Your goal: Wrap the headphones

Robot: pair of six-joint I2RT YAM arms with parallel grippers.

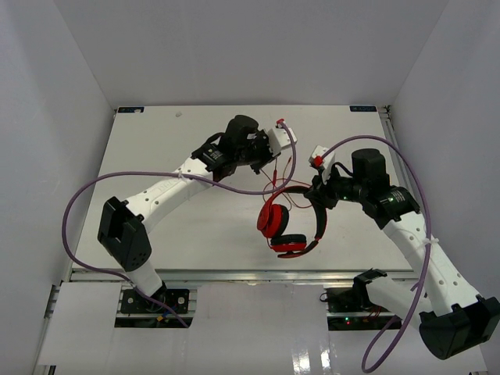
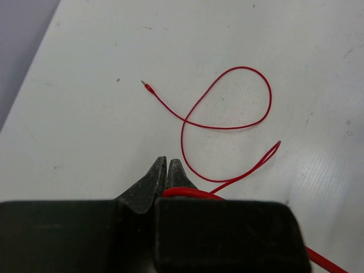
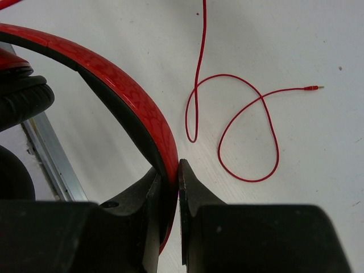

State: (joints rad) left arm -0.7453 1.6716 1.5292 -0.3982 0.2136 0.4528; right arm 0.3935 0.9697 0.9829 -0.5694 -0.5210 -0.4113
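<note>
The red headphones (image 1: pixel 287 223) sit at the table's centre-right, with two red earcups and a black-lined headband (image 3: pixel 122 91). My right gripper (image 3: pixel 170 170) is shut on the headband and holds it. The thin red cable (image 2: pixel 227 122) lies looped on the table, its plug end (image 2: pixel 147 85) free; it also shows in the right wrist view (image 3: pixel 250 133). My left gripper (image 2: pixel 166 168) is shut on the red cable, which comes out beside the right finger. In the top view the left gripper (image 1: pixel 269 160) is just above and left of the headphones.
Thick purple robot cables (image 1: pixel 133 181) arc over both arms. The table's metal front edge (image 1: pixel 234 273) lies just below the headphones. White walls stand at the left, right and back of the white table (image 1: pixel 172 141).
</note>
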